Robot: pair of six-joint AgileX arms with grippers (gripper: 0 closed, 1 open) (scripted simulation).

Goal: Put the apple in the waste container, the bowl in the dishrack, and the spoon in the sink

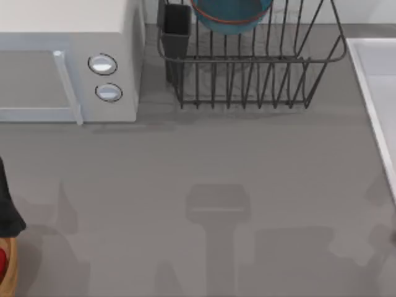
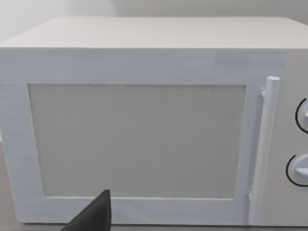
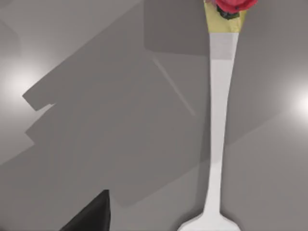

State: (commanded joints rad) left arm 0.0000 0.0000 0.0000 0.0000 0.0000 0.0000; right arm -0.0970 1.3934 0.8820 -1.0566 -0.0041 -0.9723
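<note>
Teal-blue round bowl (image 1: 232,13) already seated in black wire dishrack (image 1: 247,68), far centre. Bright-red apple (image 1: 2,258) in tan waste container (image 1: 8,272), near left. Pale long-handled spoon (image 3: 219,120) lies on grey surface (image 1: 204,167); sink (image 1: 377,93) far right. Pincer states: cannot tell.

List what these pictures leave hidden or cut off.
- Bowl in the dishrack: top view's upper edge cuts it off.
- Apple and waste container: slivers at the top view's left edge.
- Sink: only its rim side, cut by the right edge.
- Spoon: right wrist view crops its bowl end.
- Both grippers: fingers unclear.
</note>
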